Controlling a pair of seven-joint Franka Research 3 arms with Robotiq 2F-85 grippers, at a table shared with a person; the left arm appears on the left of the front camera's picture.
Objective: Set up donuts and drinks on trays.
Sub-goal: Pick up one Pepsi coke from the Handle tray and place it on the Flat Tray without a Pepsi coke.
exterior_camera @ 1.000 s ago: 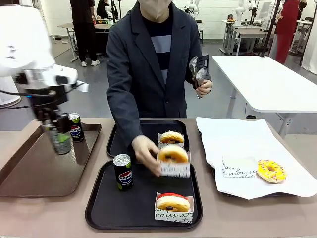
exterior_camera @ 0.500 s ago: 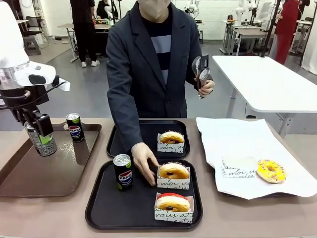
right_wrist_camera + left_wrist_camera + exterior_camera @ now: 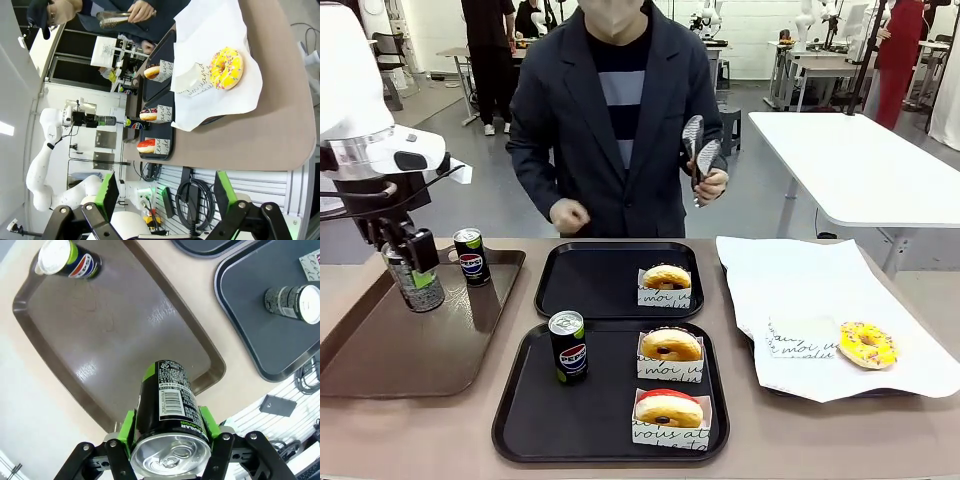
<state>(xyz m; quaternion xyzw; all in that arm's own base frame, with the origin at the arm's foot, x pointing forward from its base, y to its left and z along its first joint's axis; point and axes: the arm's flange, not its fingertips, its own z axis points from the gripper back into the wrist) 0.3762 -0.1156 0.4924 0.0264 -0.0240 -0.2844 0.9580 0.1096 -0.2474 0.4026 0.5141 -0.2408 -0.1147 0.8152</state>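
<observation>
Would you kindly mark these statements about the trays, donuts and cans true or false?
The left gripper grips a slim black soda can. True.
The far matte black tray holds one golden-brown donut. True.
The right gripper grips a donut. False: the right gripper stands open, empty.
The yellow-glazed donut lies on a black tray. False: the yellow-glazed donut lies on white paper.
The near matte black tray holds one can and two donuts. True.

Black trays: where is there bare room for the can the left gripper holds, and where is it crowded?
The far tray is bare left of its lone donut. The near tray has room on the robot's side of its can, left of the red donut; that and the middle donut crowd its right side.
</observation>
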